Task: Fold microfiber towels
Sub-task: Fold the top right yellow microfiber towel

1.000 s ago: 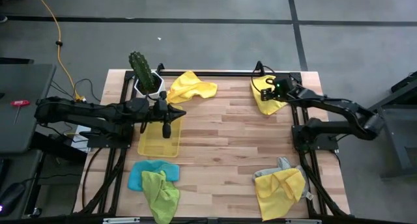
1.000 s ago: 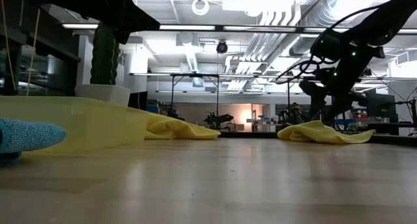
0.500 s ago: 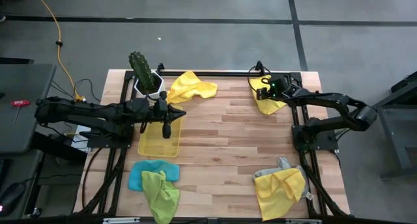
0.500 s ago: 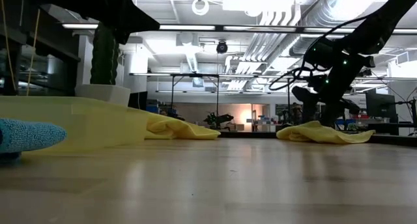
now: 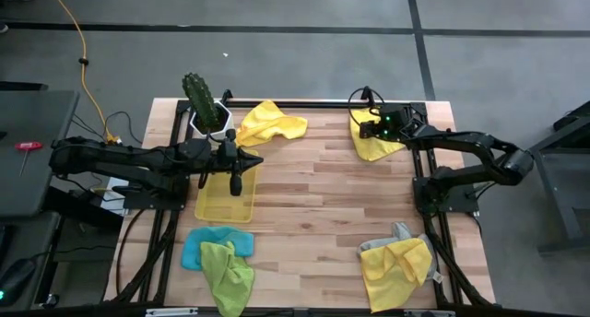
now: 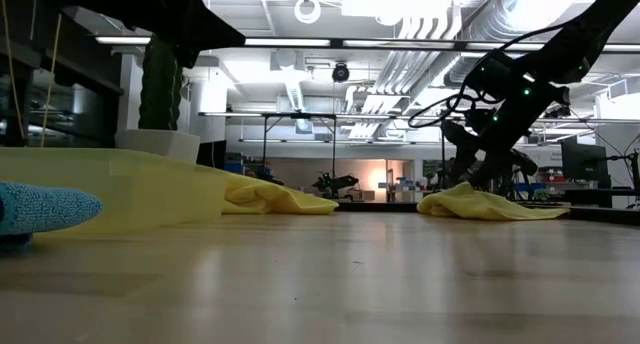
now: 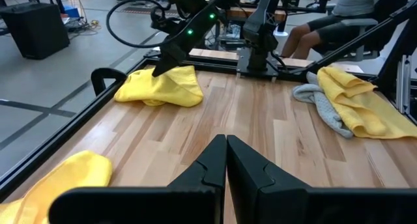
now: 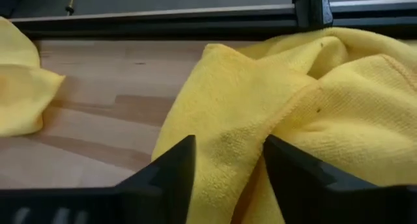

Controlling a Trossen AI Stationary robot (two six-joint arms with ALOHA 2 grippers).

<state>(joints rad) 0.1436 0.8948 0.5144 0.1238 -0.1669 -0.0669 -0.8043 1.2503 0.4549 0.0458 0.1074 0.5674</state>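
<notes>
A crumpled yellow microfiber towel (image 5: 376, 146) (image 6: 482, 204) lies at the table's far right corner. My right gripper (image 5: 367, 129) (image 8: 225, 152) slants down onto its left part, fingers apart with a ridge of the cloth between them. My left gripper (image 5: 234, 181) (image 7: 226, 142) hangs shut over the yellow plastic tray (image 5: 214, 206), holding nothing. Other towels lie loose: a yellow one (image 5: 269, 123) at the far middle, a light blue one (image 5: 205, 241) under a lime green one (image 5: 229, 273) near left, and a yellow one (image 5: 398, 266) on a grey one (image 5: 398, 232) near right. My right gripper comes at the yellow towel slanting down from the right. Its two fingertips (image 8: 171, 175) rest on the cloth near the towel's left edge, with a raised fold (image 8: 228, 129) between them. The towel lies bunched on the table.
A potted cactus (image 5: 203, 100) stands at the far left beside the tray. A black rail (image 8: 195, 19) runs along the far edge just past the towel. Bare wood (image 5: 323, 197) fills the table's middle.
My right gripper has gone toward the table's left edge, tipping more steeply, until its fingertips met the yellow towel. The towel's left part has been pushed a little leftward and bunched up; the rest has shifted a little leftward too.
</notes>
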